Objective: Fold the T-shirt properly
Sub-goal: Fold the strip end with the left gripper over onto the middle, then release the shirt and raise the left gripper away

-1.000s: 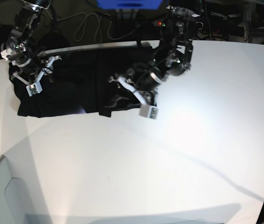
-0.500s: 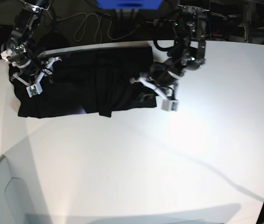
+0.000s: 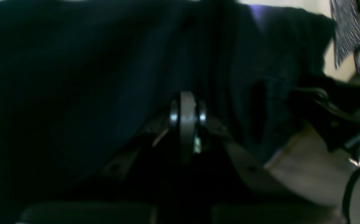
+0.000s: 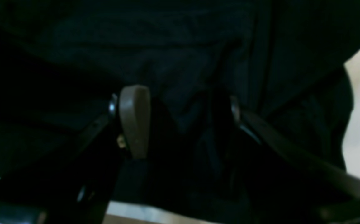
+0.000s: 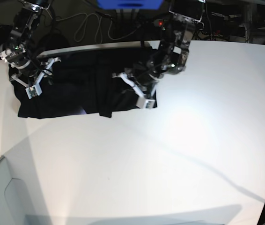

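T-shirt (image 5: 83, 84): black cloth spread along the far edge of the white counter (image 5: 179, 154), lying mostly flat with its long side running across the base view; folds and ridges run through its middle, and its near edge makes a fairly straight line on the counter.
Print: a small purple patch shows at the top of the left wrist view, on the cloth near its far edge; the rest of the visible cloth is plain black.
Left claw (image 5: 139, 91): over the end of the T-shirt that lies toward the middle of the counter, on the base view's right half of the cloth. In the left wrist view its two fingers (image 3: 187, 124) meet with no gap between them, clenched. Dark cloth fills the view behind them, but whether any cloth is pinched there cannot be told.
Right claw (image 5: 35, 80): over the opposite end of the T-shirt, at the base view's left. In the right wrist view its fingers (image 4: 134, 119) stand apart, released, with black cloth showing in the gap and beneath them.
Counter: white, bare in front of the T-shirt; a pale strip of it shows at the right edge of the right wrist view beside the cloth's border.
Cables (image 5: 92, 26): light-coloured loops lie beyond the counter's far edge, behind the T-shirt.
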Robot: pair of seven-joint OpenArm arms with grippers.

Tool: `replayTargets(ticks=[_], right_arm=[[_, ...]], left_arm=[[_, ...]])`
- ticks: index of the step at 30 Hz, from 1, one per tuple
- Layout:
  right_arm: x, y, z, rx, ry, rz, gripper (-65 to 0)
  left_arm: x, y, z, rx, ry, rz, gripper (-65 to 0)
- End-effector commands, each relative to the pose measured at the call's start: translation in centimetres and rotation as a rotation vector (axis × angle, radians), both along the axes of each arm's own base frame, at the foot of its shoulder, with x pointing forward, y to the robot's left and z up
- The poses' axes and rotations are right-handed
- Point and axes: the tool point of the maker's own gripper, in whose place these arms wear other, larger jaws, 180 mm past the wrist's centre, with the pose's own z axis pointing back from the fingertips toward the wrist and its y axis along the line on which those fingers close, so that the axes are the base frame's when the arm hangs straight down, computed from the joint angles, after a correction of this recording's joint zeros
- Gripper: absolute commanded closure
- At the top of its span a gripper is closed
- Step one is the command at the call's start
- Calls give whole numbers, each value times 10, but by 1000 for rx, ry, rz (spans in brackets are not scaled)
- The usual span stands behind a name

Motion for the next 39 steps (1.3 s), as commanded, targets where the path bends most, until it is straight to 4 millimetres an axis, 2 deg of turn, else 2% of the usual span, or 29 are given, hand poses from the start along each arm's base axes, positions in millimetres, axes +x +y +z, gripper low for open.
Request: replayTargets(ticks=[1,6,11,15,17,20,23,26,29,32,35,39], right_arm=[[6,0,10,-4,-38,23,-302],[1,0,7,-6,-25,24,-302],[-3,-2,6,-10,-18,20,-302],[-5,-2,9,-17,-24,25,-305],[-1,-3,18,-33,-52,31,-306],[4,-1,35,-59,-98,42,-309],[10,-1,53,-87,-144,50,-368],[13,-5,64,-96,-179,17,-415],[18,-21,71,-108,-205,-39,-418],[19,-34,67,-100,-198,-86,-418],[22,-45,59,-83,-187,-125,-419],[24,-55,46,-64,-155,-146,-420]], left_arm=[[6,-17,15,-45,-38,-24,0],[4,-60,23,-62,-59,-150,0],[1,-90,41,-96,-103,-232,0],[7,-91,67,-120,-178,-235,0],[12,-71,73,-99,-214,-209,0],[21,-39,94,-88,-282,-138,0],[28,14,106,-37,-331,-25,0],[30,80,103,45,-334,123,0],[27,144,94,70,-283,286,0],[19,203,82,67,-221,444,0],[11,246,71,50,-169,556,0],[4,277,61,37,-125,622,-17]])
